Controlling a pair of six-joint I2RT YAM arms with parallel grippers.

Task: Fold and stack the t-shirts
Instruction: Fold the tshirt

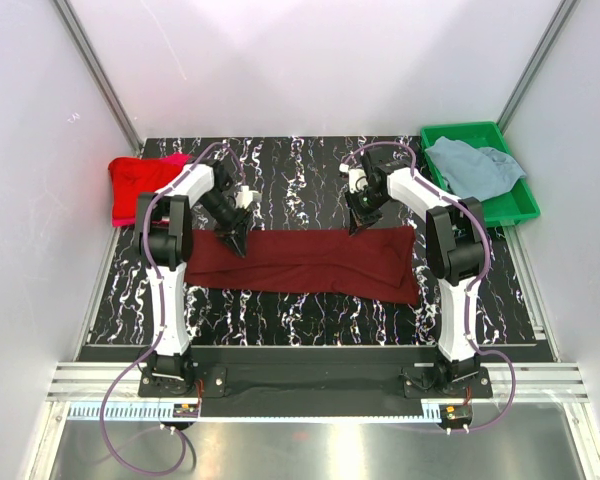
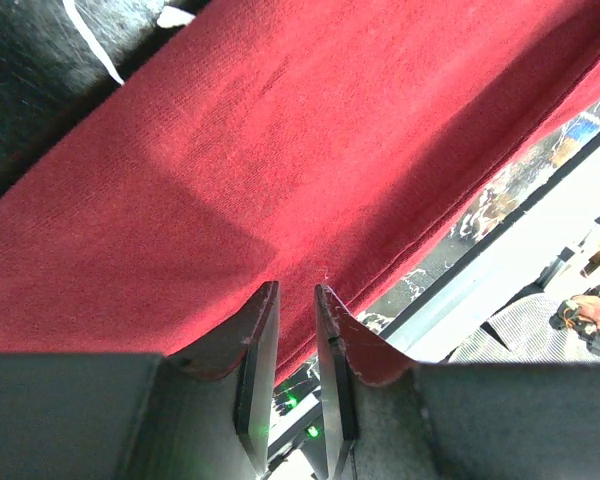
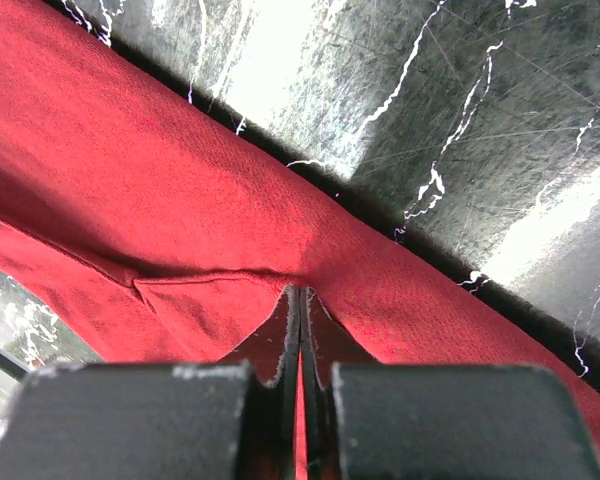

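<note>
The dark maroon t-shirt (image 1: 310, 262) lies as a long folded band across the middle of the black marbled table. My left gripper (image 1: 237, 240) is over the left part of the band; in the left wrist view (image 2: 296, 290) its jaws stand a narrow gap apart with nothing between them, just over the maroon cloth (image 2: 280, 150). My right gripper (image 1: 355, 225) is at the band's far edge right of centre; in the right wrist view (image 3: 300, 292) it is shut with nothing held, just over the maroon cloth (image 3: 130, 200). The bright red t-shirt (image 1: 135, 180) lies bunched at the far left with pink cloth (image 1: 177, 159) showing beside it.
A green plastic tray (image 1: 520, 205) stands at the far right and holds the crumpled grey-blue t-shirt (image 1: 470, 165). White walls close in the table on three sides. A metal rail runs along the near edge by the arm bases.
</note>
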